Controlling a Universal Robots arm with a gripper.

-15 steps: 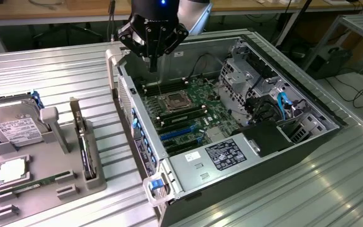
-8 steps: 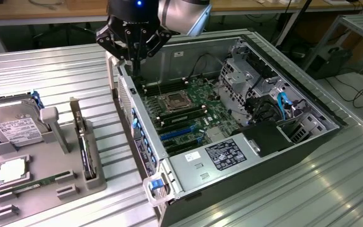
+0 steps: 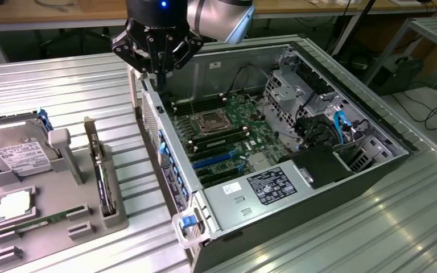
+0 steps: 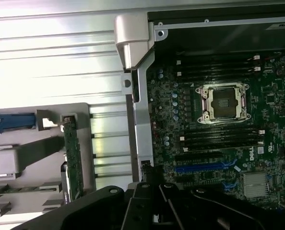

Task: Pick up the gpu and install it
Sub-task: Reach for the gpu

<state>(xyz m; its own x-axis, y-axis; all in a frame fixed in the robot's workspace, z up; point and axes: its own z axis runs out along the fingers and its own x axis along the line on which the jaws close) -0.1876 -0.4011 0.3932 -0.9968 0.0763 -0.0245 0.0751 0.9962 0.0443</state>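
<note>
Nearest me the gpu (image 3: 102,173) stands on edge in the grey holder tray (image 3: 59,196), the open computer case (image 3: 218,71) just beside it, and farther back the gripper (image 3: 159,69) hangs above the case's wall, fingers together, holding nothing.

This was a robotics lab or workshop. An open computer case (image 3: 226,71) lay on its side on a ribbed metal table (image 3: 66,85), its circuit board (image 3: 238,111) bared. Just beside the case, a grey holder (image 3: 59,193) kept loose parts, among them a hard drive (image 3: 17,151). A robot arm (image 3: 218,17) hung over the case. Behind the case stood wooden benches (image 3: 52,14), and beyond it cables (image 3: 431,114) trailed across the floor.
</note>
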